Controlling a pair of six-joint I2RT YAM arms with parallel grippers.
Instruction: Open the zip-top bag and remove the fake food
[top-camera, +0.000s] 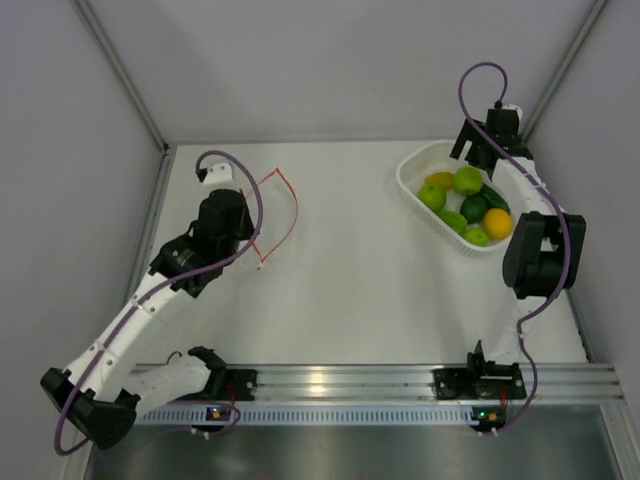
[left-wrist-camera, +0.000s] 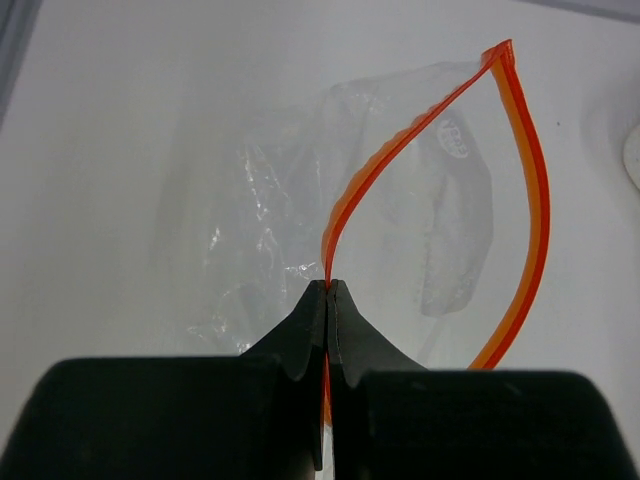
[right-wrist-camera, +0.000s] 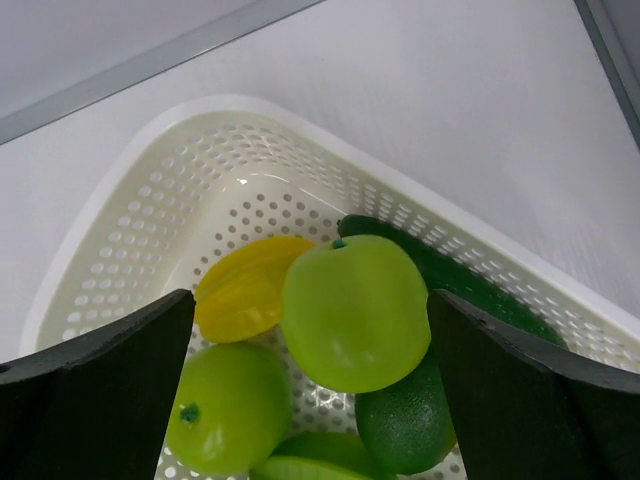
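At the left of the bench (top-camera: 380, 300), the left pincer (left-wrist-camera: 328, 296) is clamped together on the orange-red zip strip (left-wrist-camera: 535, 200) of the zip-top bag (left-wrist-camera: 260, 200), which is spread on the white surface with its mouth pulled open. Towards the right rear, the fake food (right-wrist-camera: 355, 310) is gathered in a white perforated basket (right-wrist-camera: 150, 150): light-green round fruits, a yellow piece (right-wrist-camera: 245, 290), a dark-green cucumber (right-wrist-camera: 470, 290) and an orange fruit (top-camera: 497, 222). Over that basket the right pincer (right-wrist-camera: 308, 296) is held with its fingers wide apart, one seen on either side of the uppermost light-green fruit.
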